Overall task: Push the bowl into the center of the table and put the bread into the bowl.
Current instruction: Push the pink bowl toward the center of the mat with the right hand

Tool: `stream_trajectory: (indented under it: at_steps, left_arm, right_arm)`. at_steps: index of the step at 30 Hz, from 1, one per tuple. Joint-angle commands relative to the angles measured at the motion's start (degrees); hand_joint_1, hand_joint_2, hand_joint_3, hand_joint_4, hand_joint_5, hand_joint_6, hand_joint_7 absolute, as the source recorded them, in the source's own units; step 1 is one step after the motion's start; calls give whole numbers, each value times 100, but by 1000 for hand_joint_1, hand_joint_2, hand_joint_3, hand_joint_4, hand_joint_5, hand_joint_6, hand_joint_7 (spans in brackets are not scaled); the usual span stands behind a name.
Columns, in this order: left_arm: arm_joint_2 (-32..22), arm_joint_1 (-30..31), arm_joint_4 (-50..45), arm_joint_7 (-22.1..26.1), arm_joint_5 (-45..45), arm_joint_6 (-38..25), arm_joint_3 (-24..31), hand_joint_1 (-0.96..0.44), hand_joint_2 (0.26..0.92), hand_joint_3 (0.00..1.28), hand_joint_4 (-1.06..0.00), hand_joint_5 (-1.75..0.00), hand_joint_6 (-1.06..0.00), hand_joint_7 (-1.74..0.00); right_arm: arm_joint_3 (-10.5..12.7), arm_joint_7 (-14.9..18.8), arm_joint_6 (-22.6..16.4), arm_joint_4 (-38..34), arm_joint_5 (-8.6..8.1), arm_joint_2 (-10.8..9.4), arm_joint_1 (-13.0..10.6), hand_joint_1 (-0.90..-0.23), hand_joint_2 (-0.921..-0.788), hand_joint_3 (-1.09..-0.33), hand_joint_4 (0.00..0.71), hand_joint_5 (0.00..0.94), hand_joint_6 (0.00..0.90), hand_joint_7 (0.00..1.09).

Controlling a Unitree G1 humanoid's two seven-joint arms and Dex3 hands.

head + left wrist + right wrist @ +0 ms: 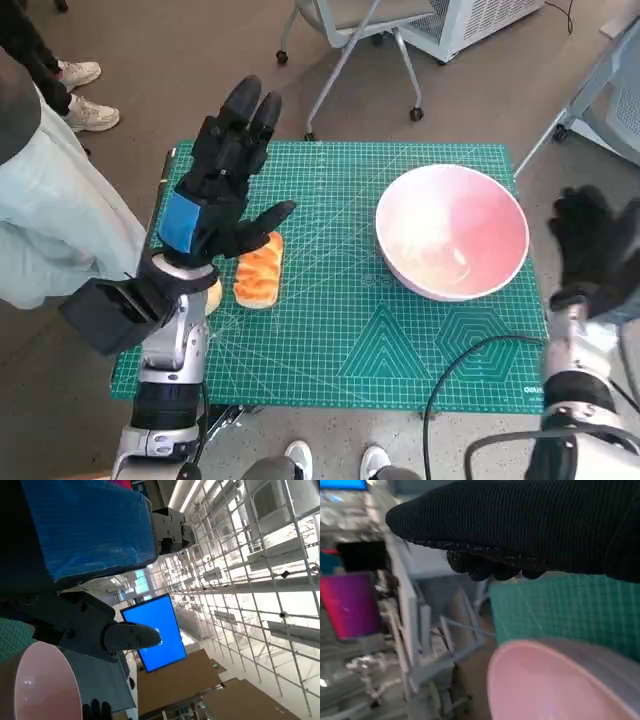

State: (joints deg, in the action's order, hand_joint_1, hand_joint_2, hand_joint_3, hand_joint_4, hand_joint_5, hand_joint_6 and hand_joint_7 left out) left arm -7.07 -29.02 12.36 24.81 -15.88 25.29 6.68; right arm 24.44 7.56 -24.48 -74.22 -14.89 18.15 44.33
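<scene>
**Bowl off-centre, bread waiting, both hands bare**

Bowl (452,232) first: pink, upright, parked toward three o'clock on the green cutting mat (340,350) that covers the desk (128,372). That is right of the middle, so the push has not been made, by my reading. It looks hollow and unfilled, ready to take the loaf once it sits where it should.

Bread (259,270) next: a golden roll lying flat at nine o'clock on the mat, well apart from the bowl and untouched.

Out to the hands. The right hand (590,245), in its knitted glove, hangs just beyond the bowl's three o'clock rim, off the mat's edge, grasping nothing; whether its fingers are spread or curled, I cannot tell. That spot makes sense: from there a sweep toward nine o'clock would shove the bowl inward. The right wrist view agrees, with the pink rim close under the glove.

The left hand (225,175) is raised above the bread, fingers spread toward twelve o'clock, released and holding nothing. It seems parked clear, so the bowl goes first and the roll after.

A person's legs stand near nine o'clock.
</scene>
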Motion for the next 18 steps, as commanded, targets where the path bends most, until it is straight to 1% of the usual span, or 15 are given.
stream_trajectory:
  at_steps: [1, 7, 8, 9, 10, 12, 15, 18]
  left_arm:
    - [-43, 62, 18, -31, 40, 106, 25, -150, 921, 300, -94, -8, 1, -267]
    - [-43, 62, 19, -32, 41, 108, 24, -150, 921, 300, -94, -8, 1, -267]
    - [-48, 67, 17, -33, 39, 109, 29, -150, 921, 299, -95, -7, 1, -267]
    - [-58, 88, -2, -47, 42, 103, 40, -151, 921, 299, -95, -7, 1, -267]
    - [-68, 110, -22, -57, 41, 96, 51, -155, 921, 296, -95, -7, 1, -267]
    - [-82, 143, -49, -72, 38, 88, 59, -160, 921, 291, -96, -7, 1, -267]
    - [-96, 168, -72, -86, 28, 79, 56, -166, 921, 286, -96, -7, 1, -266]
    - [-115, 184, -76, -90, 9, 67, 65, -170, 921, 282, -97, -6, 1, -265]
  right_arm:
    - [37, 99, 140, -70, -10, -189, -20, -627, -921, -948, 90, 6, 130, 228]
    - [60, 109, 146, -64, 5, -193, -21, -628, -921, -947, 88, 4, 132, 224]
    - [40, 99, 141, -65, 27, -220, -12, -628, -921, -947, 88, 4, 132, 224]
    - [1, 75, 140, -70, 53, -358, 44, -627, -921, -948, 88, 4, 132, 223]
    - [-37, 61, 146, -74, 75, -489, 100, -658, -921, -928, 93, 6, 133, 223]
    - [-79, 60, 152, -74, 94, -649, 171, -666, -921, -913, 99, 8, 134, 223]
    - [-95, 84, 162, -68, 100, -726, 219, -639, -921, -914, 113, 13, 143, 227]
    - [-138, 97, 159, -61, 148, -807, 273, -612, -921, -931, 116, 12, 144, 228]
